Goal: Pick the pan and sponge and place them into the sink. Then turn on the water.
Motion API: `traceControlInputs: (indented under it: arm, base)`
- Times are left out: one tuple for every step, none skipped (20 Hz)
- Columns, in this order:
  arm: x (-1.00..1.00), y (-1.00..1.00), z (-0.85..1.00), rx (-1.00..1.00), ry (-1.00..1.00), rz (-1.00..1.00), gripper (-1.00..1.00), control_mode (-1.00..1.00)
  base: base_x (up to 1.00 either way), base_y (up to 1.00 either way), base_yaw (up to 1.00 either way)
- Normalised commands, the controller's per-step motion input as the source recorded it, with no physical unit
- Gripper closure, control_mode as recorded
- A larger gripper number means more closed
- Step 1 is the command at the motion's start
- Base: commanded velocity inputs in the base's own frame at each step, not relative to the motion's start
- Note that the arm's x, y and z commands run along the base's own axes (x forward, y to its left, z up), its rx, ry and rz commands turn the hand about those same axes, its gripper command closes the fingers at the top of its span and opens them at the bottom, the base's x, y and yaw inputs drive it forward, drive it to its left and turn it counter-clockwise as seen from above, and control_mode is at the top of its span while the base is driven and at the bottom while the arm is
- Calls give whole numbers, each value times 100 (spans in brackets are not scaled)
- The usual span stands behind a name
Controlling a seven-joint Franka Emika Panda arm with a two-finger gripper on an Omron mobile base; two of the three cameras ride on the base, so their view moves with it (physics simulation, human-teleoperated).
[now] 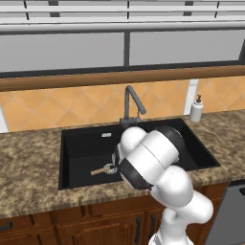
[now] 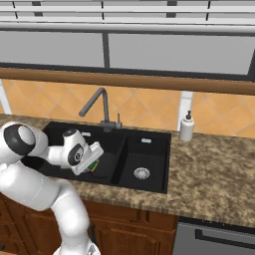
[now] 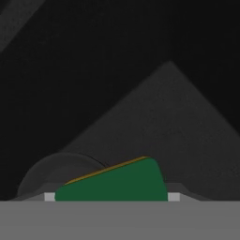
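Note:
The black double-basin sink (image 1: 81, 148) (image 2: 149, 149) is set into the granite counter. My gripper (image 2: 92, 166) (image 3: 111, 197) reaches down into the large basin and is shut on the sponge (image 3: 112, 185) (image 2: 93, 164). The sponge spans from one fingertip to the other, green face toward the hand camera and a yellow edge on top. The pan's light wooden handle (image 1: 99, 170) lies on the large basin's floor, and my arm hides the pan's body. A dark rounded rim (image 3: 56, 172) shows just beyond the sponge. No water is in view at the grey faucet (image 1: 130, 103) (image 2: 97, 102).
A white soap dispenser (image 1: 196, 109) (image 2: 187, 127) stands on the counter right of the sink. The smaller basin has a silver drain (image 2: 142, 173). A tiled backsplash and a window run behind the sink. A grey appliance front (image 2: 214, 239) sits below the counter at the right.

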Motion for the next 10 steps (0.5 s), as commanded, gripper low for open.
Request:
traceControlInputs:
  arm:
    - [67,75,0,0,0,-36,100,-100]
    - [67,75,0,0,0,-35,100,-100]
    - [65,75,0,0,0,-35,100,-100]
    - [64,75,0,-1,0,-35,100,-100]
    - [64,75,0,-1,0,-35,100,-100]
    - [64,76,0,-1,0,-35,100,-100]
    - [64,75,0,-1,0,-35,100,-100]
    - [64,79,0,-3,0,-36,100,-100]
    - [63,81,0,-3,0,-37,100,-100]
    - [63,81,0,-4,0,-37,100,-100]
  base:
    - [0,0,0]
    - [0,0,0]
    - [0,0,0]
    - [0,0,0]
    - [0,0,0]
    - [0,0,0]
    - [0,0,0]
    - [0,0,0]
    - [0,0,0]
    - [0,0,0]
